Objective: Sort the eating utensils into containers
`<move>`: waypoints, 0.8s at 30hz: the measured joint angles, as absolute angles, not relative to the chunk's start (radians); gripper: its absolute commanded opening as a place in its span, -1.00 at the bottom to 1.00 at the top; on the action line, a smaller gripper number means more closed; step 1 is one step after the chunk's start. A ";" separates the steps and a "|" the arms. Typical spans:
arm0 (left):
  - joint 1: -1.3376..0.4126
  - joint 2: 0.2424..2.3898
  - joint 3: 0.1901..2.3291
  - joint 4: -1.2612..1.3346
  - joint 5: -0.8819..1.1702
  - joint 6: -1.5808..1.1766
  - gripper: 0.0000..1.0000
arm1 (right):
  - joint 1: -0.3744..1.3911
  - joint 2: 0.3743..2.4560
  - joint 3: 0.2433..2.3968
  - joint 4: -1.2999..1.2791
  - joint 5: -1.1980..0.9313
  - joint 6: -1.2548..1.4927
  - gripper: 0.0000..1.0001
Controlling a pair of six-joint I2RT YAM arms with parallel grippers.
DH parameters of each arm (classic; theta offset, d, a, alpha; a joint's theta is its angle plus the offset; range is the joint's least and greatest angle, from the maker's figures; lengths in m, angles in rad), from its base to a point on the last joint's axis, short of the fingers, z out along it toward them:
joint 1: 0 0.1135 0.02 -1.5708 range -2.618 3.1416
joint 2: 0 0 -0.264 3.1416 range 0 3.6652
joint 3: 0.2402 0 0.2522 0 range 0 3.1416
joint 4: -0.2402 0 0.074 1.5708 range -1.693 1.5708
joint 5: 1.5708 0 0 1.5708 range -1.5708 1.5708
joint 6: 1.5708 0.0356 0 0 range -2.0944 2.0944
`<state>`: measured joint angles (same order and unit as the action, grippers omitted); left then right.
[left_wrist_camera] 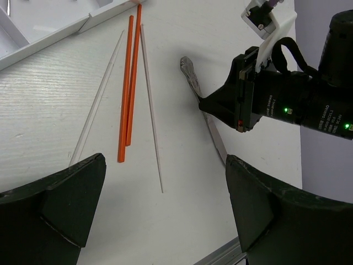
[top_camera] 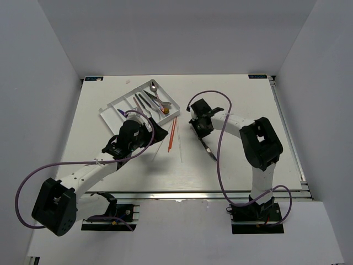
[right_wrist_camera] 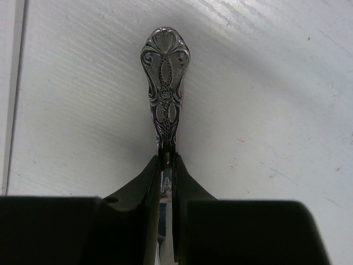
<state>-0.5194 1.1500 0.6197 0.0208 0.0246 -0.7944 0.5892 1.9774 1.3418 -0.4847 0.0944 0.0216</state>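
Right wrist view: the right fingers (right_wrist_camera: 146, 182) are closed on the narrow neck of a silver metal utensil with an ornate embossed handle (right_wrist_camera: 165, 83), one finger on each side. The handle's broad end juts beyond them over the bare white table (right_wrist_camera: 276, 83). Seen from above, this utensil lies right of a pair of thin orange-red chopsticks (top_camera: 172, 134) and two pale chopsticks (left_wrist_camera: 151, 110), apart from them, with open table to its right. The left fingers (left_wrist_camera: 66, 193) stand spread wide, holding nothing. A flat white plastic compartment tray (top_camera: 115, 105) lies askew at the far left, several pieces of cutlery (top_camera: 149, 99) inside. The orange-red chopsticks' far tips come close to its near rim.
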 measured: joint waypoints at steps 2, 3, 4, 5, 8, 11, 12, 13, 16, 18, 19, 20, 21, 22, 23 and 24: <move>-0.519 1.150 0.620 0.026 0.025 -0.797 0.96 | 0.586 1.956 1.314 -0.450 0.081 0.019 -1.00; -0.519 1.150 0.620 0.030 0.025 -0.799 0.96 | 0.583 1.942 1.296 -0.430 0.074 0.019 -1.00; -0.519 1.151 0.620 0.034 0.026 -0.802 0.96 | 0.582 1.931 1.280 -0.417 0.067 0.021 -1.00; -0.519 1.152 0.619 0.038 0.026 -0.807 0.97 | 0.582 1.920 1.265 -0.411 0.060 0.024 -1.00; -0.519 1.160 0.612 0.069 0.035 -0.823 0.96 | 0.577 1.887 1.231 -0.419 0.054 0.043 -1.00; -0.520 1.174 0.606 0.097 0.039 -0.840 0.96 | 0.576 1.859 1.205 -0.455 0.065 0.068 -1.00; -0.521 1.177 0.603 0.106 0.040 -0.845 0.96 | 0.576 1.851 1.200 -0.461 0.068 0.072 -1.00; -0.522 1.181 0.599 0.115 0.041 -0.851 0.96 | 0.576 1.844 1.196 -0.473 0.073 0.077 -1.00; -0.531 1.203 0.595 0.141 0.041 -0.866 0.96 | 0.576 1.829 1.195 -0.490 0.084 0.089 -1.00; -0.540 1.221 0.595 0.162 0.041 -0.875 0.96 | 0.576 1.819 1.195 -0.496 0.084 0.096 -1.00; -0.546 1.231 0.595 0.174 0.041 -0.880 0.96 | 0.576 1.815 1.195 -0.499 0.084 0.098 -1.00; -0.551 1.242 0.595 0.186 0.041 -0.885 0.96 | 0.576 1.812 1.195 -0.500 0.084 0.099 -1.00; -0.558 1.256 0.595 0.200 0.041 -0.890 0.96 | 0.576 1.810 1.195 -0.500 0.084 0.100 -1.00; -0.564 1.271 0.595 0.215 0.041 -0.896 0.96 | 0.576 1.809 1.195 -0.500 0.084 0.101 -1.00; -0.570 1.288 0.595 0.229 0.041 -0.901 0.96 | 0.577 1.808 1.195 -0.500 0.084 0.102 -1.00; -0.578 1.304 0.595 0.241 0.041 -0.907 0.96 | 0.578 1.808 1.195 -0.501 0.083 0.102 -1.00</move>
<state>-0.5777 1.3045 0.5953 0.2413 0.0406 -0.9073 0.5781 1.8080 1.1950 -0.5007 0.0834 0.1020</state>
